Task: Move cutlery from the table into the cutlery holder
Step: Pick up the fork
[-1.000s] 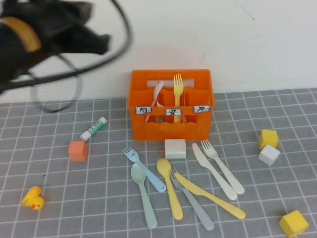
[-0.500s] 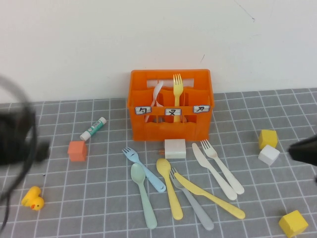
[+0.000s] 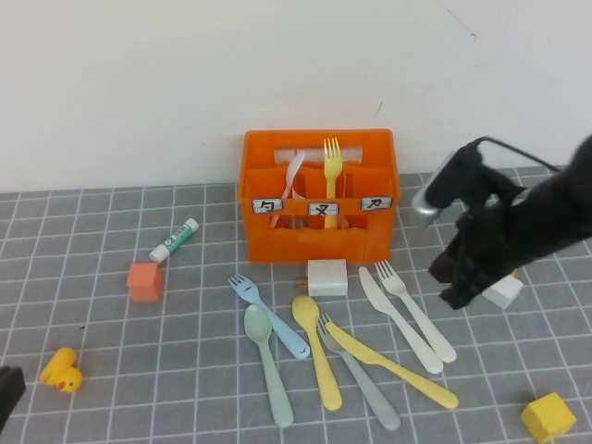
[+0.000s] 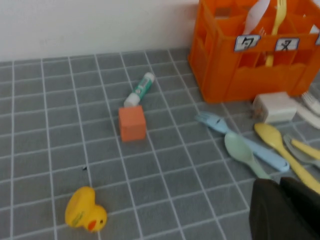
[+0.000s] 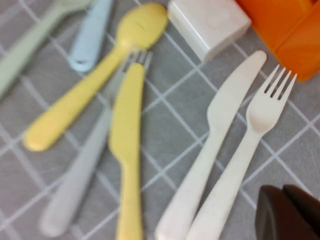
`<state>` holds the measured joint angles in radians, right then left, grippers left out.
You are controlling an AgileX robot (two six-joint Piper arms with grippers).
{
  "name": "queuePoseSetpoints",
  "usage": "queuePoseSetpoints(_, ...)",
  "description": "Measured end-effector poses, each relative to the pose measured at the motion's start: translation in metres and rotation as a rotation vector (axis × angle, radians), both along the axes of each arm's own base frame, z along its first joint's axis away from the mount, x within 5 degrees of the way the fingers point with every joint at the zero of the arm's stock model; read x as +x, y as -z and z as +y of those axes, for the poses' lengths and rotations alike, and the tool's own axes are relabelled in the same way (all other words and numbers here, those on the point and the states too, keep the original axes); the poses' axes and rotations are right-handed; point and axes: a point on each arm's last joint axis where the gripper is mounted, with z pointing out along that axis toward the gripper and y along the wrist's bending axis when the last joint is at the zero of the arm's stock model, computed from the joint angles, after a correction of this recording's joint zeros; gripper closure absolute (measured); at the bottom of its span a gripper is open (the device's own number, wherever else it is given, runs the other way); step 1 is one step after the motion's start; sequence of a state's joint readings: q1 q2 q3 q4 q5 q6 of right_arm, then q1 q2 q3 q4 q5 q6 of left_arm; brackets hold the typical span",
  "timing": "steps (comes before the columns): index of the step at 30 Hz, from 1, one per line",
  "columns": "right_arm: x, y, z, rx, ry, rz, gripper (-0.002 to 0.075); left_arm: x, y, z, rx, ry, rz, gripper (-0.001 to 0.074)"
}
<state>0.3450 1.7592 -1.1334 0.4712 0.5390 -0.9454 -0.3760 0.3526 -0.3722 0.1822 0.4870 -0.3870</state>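
Note:
The orange cutlery holder [image 3: 319, 231] stands at the back with a yellow fork [image 3: 331, 166] and a white spoon [image 3: 294, 176] in it. In front on the table lie a light blue fork [image 3: 268, 314], mint spoon [image 3: 266, 361], yellow spoon [image 3: 316, 361], grey fork [image 3: 361, 379], yellow knife [image 3: 393, 365], cream knife [image 3: 398, 319] and cream fork [image 3: 416, 310]. My right gripper [image 3: 458, 291] is shut and empty, just right of the cream fork [image 5: 250, 135]. My left gripper [image 4: 285, 205] is shut and empty, raised at the front left, near the yellow duck.
A white-and-green tube [image 3: 175, 240], small orange cube [image 3: 145, 280] and yellow duck [image 3: 62, 370] lie at the left. A white block [image 3: 327, 277] sits before the holder. A white cube [image 3: 506, 292] and a yellow cube [image 3: 548, 416] lie at the right. A wall stands behind.
My left arm swept from the upper left down to the front left corner. My right arm came in from the right edge and now hangs beside the cream fork.

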Motion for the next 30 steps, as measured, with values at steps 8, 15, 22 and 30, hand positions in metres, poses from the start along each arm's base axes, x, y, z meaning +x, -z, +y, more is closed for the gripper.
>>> queuePoseSetpoints(8, 0.04, 0.046, 0.013, -0.043, -0.012, 0.061, 0.0456, -0.003, -0.006, 0.0, -0.036, 0.009, -0.077, 0.0734)
queuePoseSetpoints(15, 0.054, 0.081, 0.017, -0.059, 0.011, 0.086, 0.0304, -0.003, -0.005, 0.0, -0.036, 0.008, -0.069, 0.0734)
queuePoseSetpoints(22, 0.054, 0.107, 0.017, -0.076, 0.01, 0.135, 0.0295, -0.002, 0.001, 0.0, -0.033, 0.01, -0.061, 0.0734)
queuePoseSetpoints(30, 0.059, 0.111, 0.016, -0.103, -0.037, 0.072, 0.0346, -0.001, 0.003, -0.001, -0.041, 0.016, -0.078, 0.0734)
